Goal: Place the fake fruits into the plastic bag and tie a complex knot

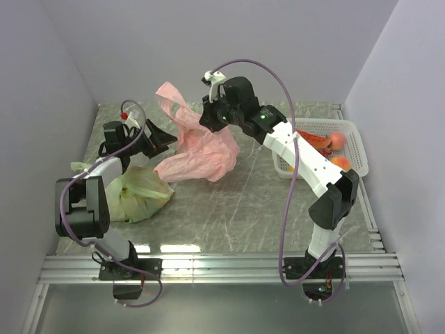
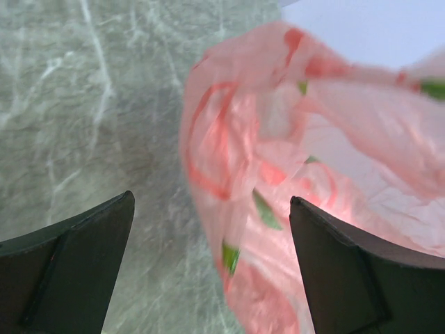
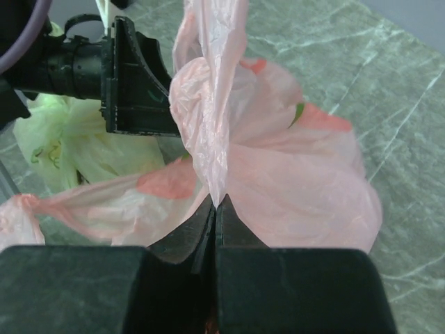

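The salmon-pink plastic bag (image 1: 205, 149) lies crumpled at the table's middle. My right gripper (image 1: 208, 120) is shut on a thin strip of its handle (image 3: 212, 104), which runs up from the fingertips (image 3: 217, 203) and bunches into a twist. I cannot tell if that is a tied knot. My left gripper (image 1: 165, 142) is open at the bag's left side, and the bag (image 2: 292, 174) fills the space ahead of its jaws (image 2: 212, 209). It also shows in the right wrist view (image 3: 135, 76). Fake fruits (image 1: 337, 141), orange, peach and red, lie in a basket on the right.
A pale green plastic bag (image 1: 139, 191), tied, sits at the left beside the left arm. The white mesh basket (image 1: 358, 142) stands at the right edge. Walls close the table on the left, back and right.
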Controlling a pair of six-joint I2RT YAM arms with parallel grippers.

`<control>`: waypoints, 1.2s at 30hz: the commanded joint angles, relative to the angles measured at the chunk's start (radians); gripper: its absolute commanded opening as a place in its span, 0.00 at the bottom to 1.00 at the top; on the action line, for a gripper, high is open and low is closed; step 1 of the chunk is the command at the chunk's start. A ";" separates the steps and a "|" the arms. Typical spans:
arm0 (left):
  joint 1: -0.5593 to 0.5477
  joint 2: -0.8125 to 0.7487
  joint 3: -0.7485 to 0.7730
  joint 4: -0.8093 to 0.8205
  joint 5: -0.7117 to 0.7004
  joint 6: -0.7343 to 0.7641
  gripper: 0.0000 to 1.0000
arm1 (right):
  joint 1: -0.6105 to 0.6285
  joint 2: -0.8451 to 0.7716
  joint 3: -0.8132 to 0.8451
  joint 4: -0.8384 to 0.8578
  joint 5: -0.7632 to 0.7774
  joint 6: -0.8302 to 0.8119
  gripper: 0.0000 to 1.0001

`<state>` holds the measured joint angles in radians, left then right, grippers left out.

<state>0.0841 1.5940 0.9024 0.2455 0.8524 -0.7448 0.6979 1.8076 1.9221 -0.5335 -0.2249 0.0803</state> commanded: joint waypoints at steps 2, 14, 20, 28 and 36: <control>-0.023 -0.003 -0.002 0.152 0.048 -0.108 0.99 | 0.009 -0.063 0.011 0.082 -0.048 0.002 0.00; -0.060 0.093 0.039 0.151 0.023 -0.171 0.57 | -0.006 -0.094 0.031 0.115 -0.051 0.079 0.00; 0.045 0.028 0.185 -0.198 0.047 0.068 0.00 | -0.133 -0.198 -0.183 0.058 0.263 0.124 0.00; 0.033 -0.075 0.245 -0.617 -0.062 0.453 0.01 | -0.271 -0.231 -0.436 0.076 0.143 0.124 0.00; -0.046 -0.129 0.205 -0.603 -0.176 0.464 0.01 | -0.207 -0.215 -0.376 0.052 -0.054 -0.019 0.65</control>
<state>0.0574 1.5028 1.1160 -0.3347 0.7395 -0.3286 0.4686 1.6268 1.4807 -0.4992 -0.2047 0.1532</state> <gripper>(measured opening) 0.013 0.640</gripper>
